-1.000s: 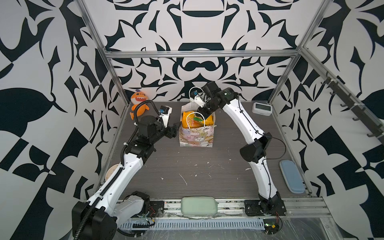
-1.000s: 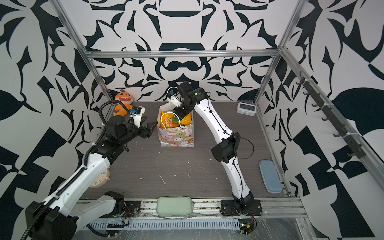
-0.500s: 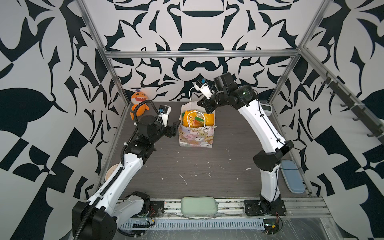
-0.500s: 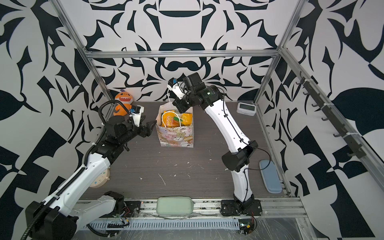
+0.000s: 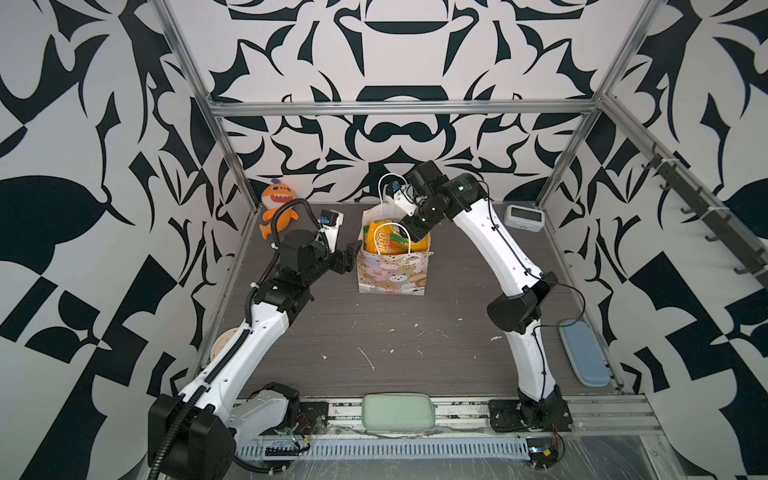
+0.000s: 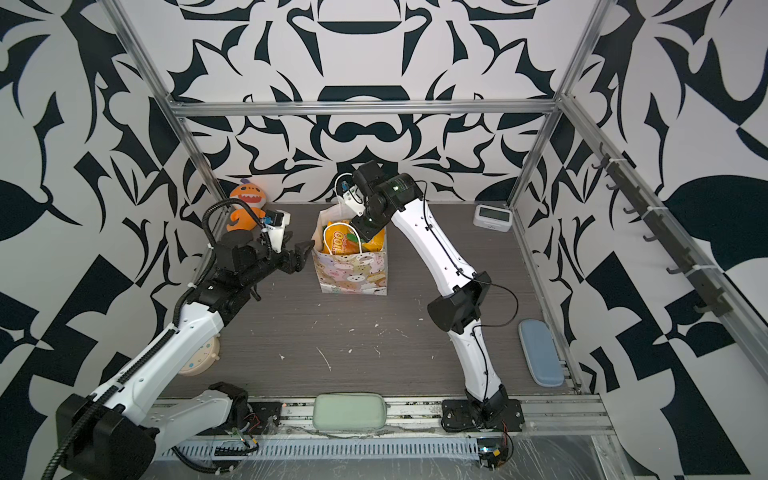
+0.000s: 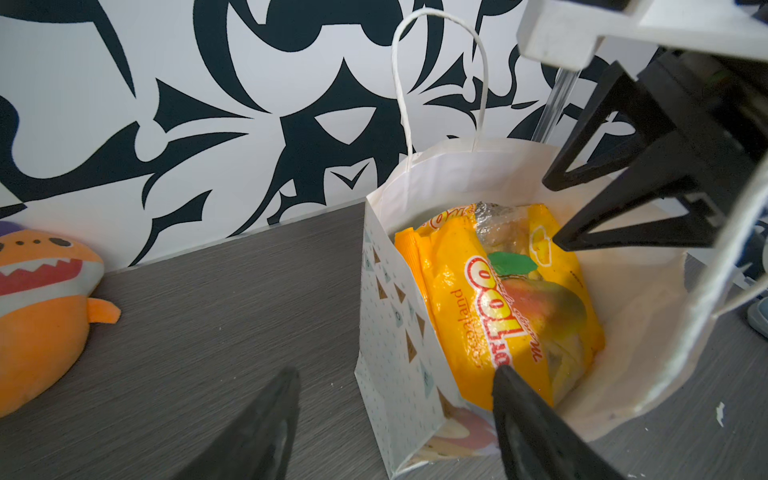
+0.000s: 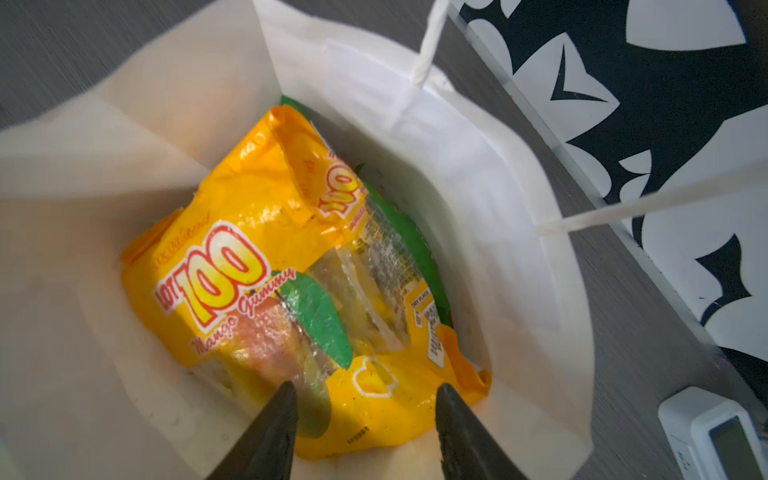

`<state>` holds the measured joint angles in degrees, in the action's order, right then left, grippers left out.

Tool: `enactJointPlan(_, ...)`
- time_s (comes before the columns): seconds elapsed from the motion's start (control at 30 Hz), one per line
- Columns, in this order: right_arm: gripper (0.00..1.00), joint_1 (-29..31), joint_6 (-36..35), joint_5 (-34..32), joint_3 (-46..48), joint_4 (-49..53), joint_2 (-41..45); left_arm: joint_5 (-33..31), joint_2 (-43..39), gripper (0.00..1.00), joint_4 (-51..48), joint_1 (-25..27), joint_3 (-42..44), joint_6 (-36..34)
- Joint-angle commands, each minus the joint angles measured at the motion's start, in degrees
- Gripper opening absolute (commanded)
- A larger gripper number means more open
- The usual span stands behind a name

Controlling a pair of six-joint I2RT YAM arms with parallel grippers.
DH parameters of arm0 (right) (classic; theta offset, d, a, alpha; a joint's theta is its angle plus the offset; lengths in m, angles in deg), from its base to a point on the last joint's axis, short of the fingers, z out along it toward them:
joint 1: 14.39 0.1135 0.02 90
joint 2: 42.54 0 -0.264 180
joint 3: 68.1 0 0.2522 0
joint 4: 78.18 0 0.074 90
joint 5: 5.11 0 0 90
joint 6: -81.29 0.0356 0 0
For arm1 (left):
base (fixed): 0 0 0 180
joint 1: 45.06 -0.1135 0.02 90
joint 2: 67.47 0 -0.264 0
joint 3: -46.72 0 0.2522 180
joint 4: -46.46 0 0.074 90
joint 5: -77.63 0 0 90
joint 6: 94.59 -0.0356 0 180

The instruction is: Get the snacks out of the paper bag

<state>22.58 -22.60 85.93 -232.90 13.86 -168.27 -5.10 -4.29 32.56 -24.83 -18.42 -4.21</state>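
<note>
The paper bag (image 5: 392, 276) (image 6: 353, 276) stands upright at the back middle of the table, its mouth open. On top of the snacks inside lies a yellow-orange mango gummy packet (image 5: 384, 241) (image 6: 338, 243) (image 7: 490, 299) (image 8: 249, 249), with a green packet (image 8: 411, 241) under it. My right gripper (image 5: 409, 232) (image 6: 363, 230) (image 8: 366, 387) hangs open in the bag's mouth, right above the yellow packet's end, holding nothing. My left gripper (image 5: 351, 251) (image 6: 305, 249) (image 7: 397, 370) is open at the bag's left side, jaws just outside that wall (image 7: 395, 316).
An orange plush shark (image 5: 278, 203) (image 7: 37, 299) sits in the back left corner. A white digital clock (image 5: 523, 216) (image 8: 723, 436) is at the back right, a blue case (image 5: 584, 357) on the right edge, a green pouch (image 5: 399, 411) at the front rail, and a cream alarm clock (image 6: 199, 357) under the left arm.
My right gripper, shut at the yellow packet in the bag a second ago, lifted away, came back down over the bag's mouth and opened. The left arm has stayed still.
</note>
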Motion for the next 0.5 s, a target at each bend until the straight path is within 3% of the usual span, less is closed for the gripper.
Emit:
enactJointPlan(0.0, 0.60, 0.64, -1.64, -5.77, -1.76, 2.04, 0.27, -0.05, -0.10, 0.76, 0.93, 0.00, -0.84, 0.15)
enactJointPlan(0.17, 0.63, 0.66, -2.04, -7.05, -6.04, 5.95, -3.25, -0.45, -0.76, 0.76, 0.69, 0.07, -0.14, 0.14)
enactJointPlan(0.3, 0.67, 0.60, -2.08, -4.02, -5.51, 5.42, -3.53, -0.60, -1.30, 0.76, 0.80, 0.01, 0.55, 0.12)
enactJointPlan(0.47, 0.80, 0.03, -0.90, 0.84, -6.01, 6.41, -4.76, -0.33, -1.59, 0.76, 0.23, -0.01, 0.40, 0.14)
